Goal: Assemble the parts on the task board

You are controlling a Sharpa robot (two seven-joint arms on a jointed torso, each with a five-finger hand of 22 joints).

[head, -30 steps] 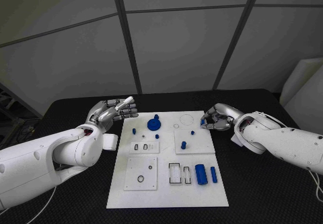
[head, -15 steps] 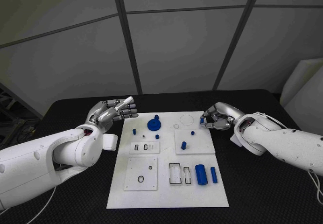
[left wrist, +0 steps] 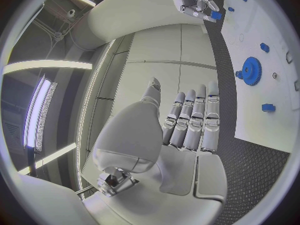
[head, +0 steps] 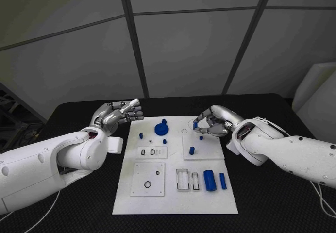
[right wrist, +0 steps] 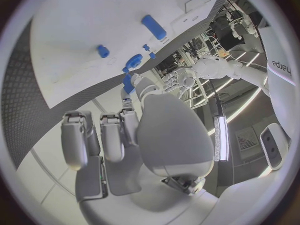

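Centrally on the black table [head: 84, 213] lies the white task board [head: 175, 199]. Blue parts dot it: a gear [head: 161, 129] far left, a cylinder [head: 209, 180] near right. Over its far right edge the right hand [head: 212, 122] pinches a small blue part [head: 196, 124]. Off its far left corner the left hand [head: 115, 115] hovers, fingers spread, holding nothing.

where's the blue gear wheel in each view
Head view: the blue toothed gear wheel sits on the far part of the white task board, between the two hands.
Left wrist view: gear beyond the fingertips.
Right wrist view: round blue part, likely the gear.
Shared landmark: the white board.
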